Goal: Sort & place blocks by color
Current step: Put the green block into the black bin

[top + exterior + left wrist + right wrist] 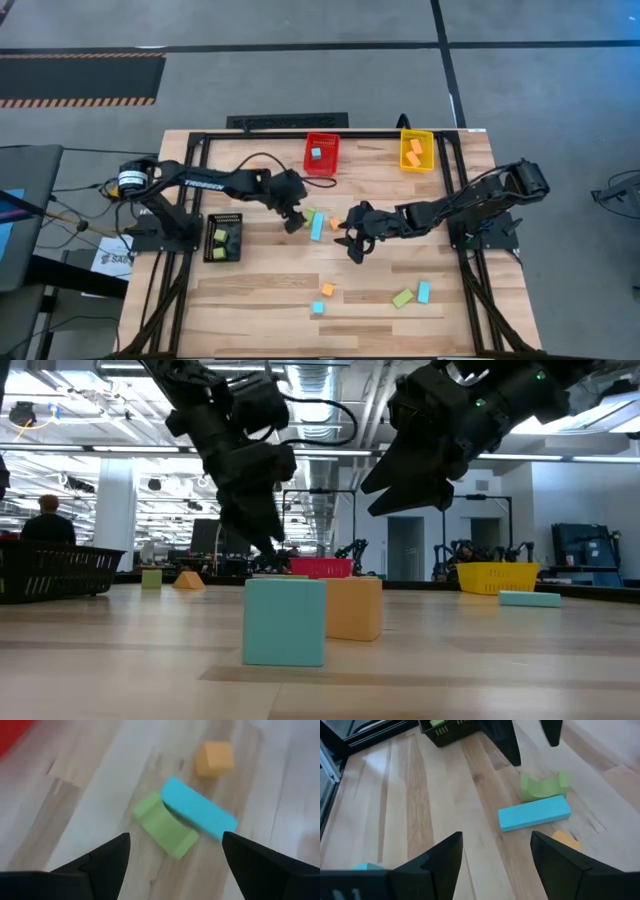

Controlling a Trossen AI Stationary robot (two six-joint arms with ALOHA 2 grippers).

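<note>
Three blocks lie together at the table's middle: a lime green arch-shaped block point(308, 215) point(165, 825), a light blue bar point(317, 226) point(200, 812) touching it, and an orange block point(335, 224) point(214, 759). My left gripper point(296, 226) point(175, 836) hangs open just above the green block, a finger on either side, touching nothing. My right gripper point(352, 248) point(496, 836) is open, raised over bare wood just right of and nearer than the cluster. In the right wrist view the blue bar point(534, 813) and the green block point(544, 786) lie ahead.
At the far edge, a red bin point(321, 153) holds a blue block and a yellow bin point(417, 150) holds orange blocks. A black bin point(223, 237) at the left holds green ones. Near the front lie an orange cube point(327, 289), blue cube point(317, 308), green block point(403, 298) and blue block point(423, 292).
</note>
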